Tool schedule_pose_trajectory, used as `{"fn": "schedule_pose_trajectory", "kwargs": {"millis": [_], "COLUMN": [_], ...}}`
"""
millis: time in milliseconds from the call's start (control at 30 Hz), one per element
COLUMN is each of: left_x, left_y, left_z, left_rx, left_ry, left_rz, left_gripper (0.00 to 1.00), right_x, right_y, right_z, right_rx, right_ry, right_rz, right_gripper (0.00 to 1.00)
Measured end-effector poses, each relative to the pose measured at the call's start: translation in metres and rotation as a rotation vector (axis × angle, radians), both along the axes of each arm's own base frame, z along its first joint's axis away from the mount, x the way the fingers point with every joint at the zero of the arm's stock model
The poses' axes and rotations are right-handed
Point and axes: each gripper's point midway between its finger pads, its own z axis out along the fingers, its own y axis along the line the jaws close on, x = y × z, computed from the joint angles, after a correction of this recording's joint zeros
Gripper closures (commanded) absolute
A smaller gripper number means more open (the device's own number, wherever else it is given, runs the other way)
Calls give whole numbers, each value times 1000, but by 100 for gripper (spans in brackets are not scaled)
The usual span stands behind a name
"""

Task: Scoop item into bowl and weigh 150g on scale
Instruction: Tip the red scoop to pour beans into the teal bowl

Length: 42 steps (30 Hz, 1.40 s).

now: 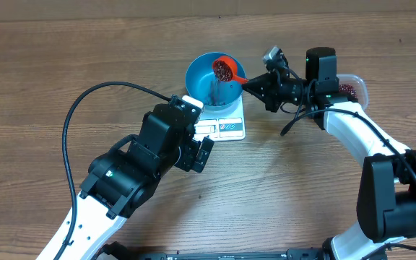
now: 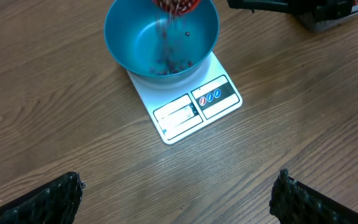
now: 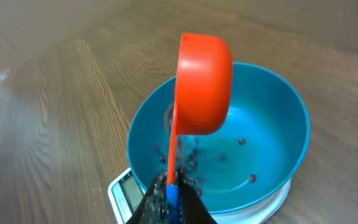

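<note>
The blue bowl [image 1: 192, 74] stands on the white scale [image 1: 228, 128] at mid-table. My right gripper [image 1: 257, 82] is shut on the handle of an orange scoop [image 1: 225, 69], tipped over the bowl. Red-brown beans [image 2: 166, 65] fall as a blurred stream and scatter on the bowl's floor. In the right wrist view the scoop [image 3: 204, 84] hangs on its side above the bowl [image 3: 281, 121], with the right gripper [image 3: 171, 194] clamping its handle and beans [image 3: 191, 163] below. My left gripper [image 2: 179, 182] hovers open over bare wood in front of the scale [image 2: 194, 112], holding nothing.
A clear plastic tub [image 1: 354, 87] with more beans sits at the right, partly behind the right arm. The left arm's black cable [image 1: 85, 101] loops over the table's left side. Wood tabletop lies all around.
</note>
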Motion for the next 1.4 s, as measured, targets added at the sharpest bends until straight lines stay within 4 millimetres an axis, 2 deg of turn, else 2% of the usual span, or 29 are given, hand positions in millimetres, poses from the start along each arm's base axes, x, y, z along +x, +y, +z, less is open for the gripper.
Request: {"fn": "schedule_pose_trajectory", "kwargs": {"millis": [567,1167,1400], "left_x": [0,0,0], "left_y": [0,0,0], "left_z": [0,0,0], "left_rx": [0,0,0], "left_ry": [0,0,0], "left_rz": [0,0,0], "left_gripper": [0,1,0], "right_x": [-2,-1,6], "right_y": [1,1,-4], "right_z": [1,2,-4], "right_rx": [-107,-160,-231], "right_ry": [-280,-412,-463], "right_rz": [131,186,171], "right_gripper": [96,96,96]}}
